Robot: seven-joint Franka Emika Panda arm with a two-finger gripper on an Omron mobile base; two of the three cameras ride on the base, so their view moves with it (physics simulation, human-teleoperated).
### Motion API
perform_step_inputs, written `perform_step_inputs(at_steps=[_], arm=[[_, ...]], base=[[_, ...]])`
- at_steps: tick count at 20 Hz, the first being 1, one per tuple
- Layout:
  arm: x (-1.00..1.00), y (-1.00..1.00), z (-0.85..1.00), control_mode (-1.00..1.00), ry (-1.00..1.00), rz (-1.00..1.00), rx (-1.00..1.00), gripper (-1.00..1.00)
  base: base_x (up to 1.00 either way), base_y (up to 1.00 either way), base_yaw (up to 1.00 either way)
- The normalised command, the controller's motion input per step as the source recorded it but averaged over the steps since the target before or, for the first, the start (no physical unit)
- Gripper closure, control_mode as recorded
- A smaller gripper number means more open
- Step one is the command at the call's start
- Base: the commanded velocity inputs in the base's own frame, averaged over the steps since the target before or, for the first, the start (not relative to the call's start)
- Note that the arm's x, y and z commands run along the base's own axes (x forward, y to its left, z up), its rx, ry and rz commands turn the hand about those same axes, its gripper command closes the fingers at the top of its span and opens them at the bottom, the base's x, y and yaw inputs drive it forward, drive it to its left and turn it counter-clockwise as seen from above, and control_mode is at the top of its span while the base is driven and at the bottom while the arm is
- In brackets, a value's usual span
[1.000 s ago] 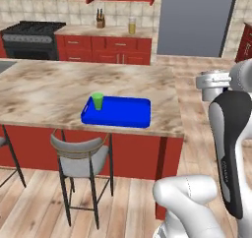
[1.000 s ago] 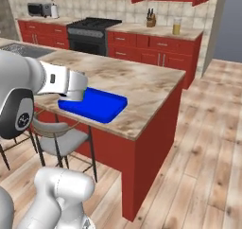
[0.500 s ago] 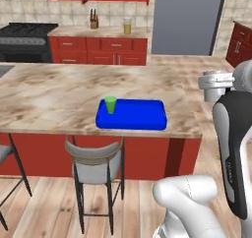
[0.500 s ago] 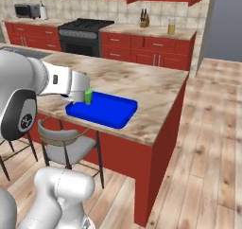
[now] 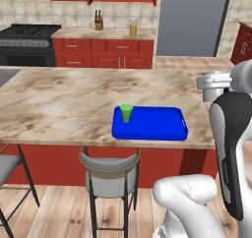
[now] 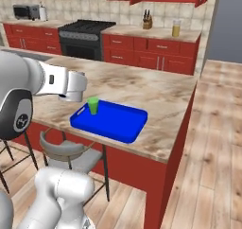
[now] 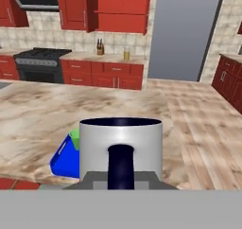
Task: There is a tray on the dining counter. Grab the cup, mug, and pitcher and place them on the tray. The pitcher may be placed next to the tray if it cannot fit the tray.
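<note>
Cup (image 5: 126, 112): smooth green tumbler, already standing at the tray's left end.
Tray (image 5: 152, 125): glossy blue, shallow rim, on the veined marble dining counter (image 5: 59, 99); looms closer now since the base rolled in, so drop-off looks near.
Mug (image 7: 121, 147): grey metallic cylinder, dark handle.
Gripper (image 7: 121, 176): fingers nearly closed, pinching the mug.

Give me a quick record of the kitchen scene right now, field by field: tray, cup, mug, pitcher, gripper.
tray: blue tray lying flat near the edge of the dining counter
cup: green cup upright inside the tray, at its left end in the left base view
mug: grey mug with dark handle, held in front of the hand camera
pitcher: pitcher on the far wall counter beside the knife block
gripper: gripper shut on the mug
</note>
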Motion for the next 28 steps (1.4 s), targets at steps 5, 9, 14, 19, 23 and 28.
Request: perform_step_inputs(at_steps=[5, 9, 14, 19, 23, 28], arm=[[0.00, 0.00, 0.00, 1.00, 0.00, 0.00, 0.00, 1.00], [0.00, 0.00, 0.00, 1.00, 0.00, 0.00, 0.00, 1.00], [0.00, 0.00, 0.00, 1.00, 0.00, 0.00, 0.00, 1.00], [0.00, 0.00, 0.00, 1.00, 0.00, 0.00, 0.00, 1.00], [0.00, 0.00, 0.00, -1.00, 0.00, 0.00, 0.00, 1.00], [0.00, 0.06, 0.00, -1.00, 0.00, 0.02, 0.00, 1.00]], base=[[0.77, 0.00, 0.00], [0.74, 0.00, 0.00], [0.64, 0.00, 0.00], [0.40, 0.05, 0.00], [0.00, 0.01, 0.00], [0.00, 0.00, 0.00]])
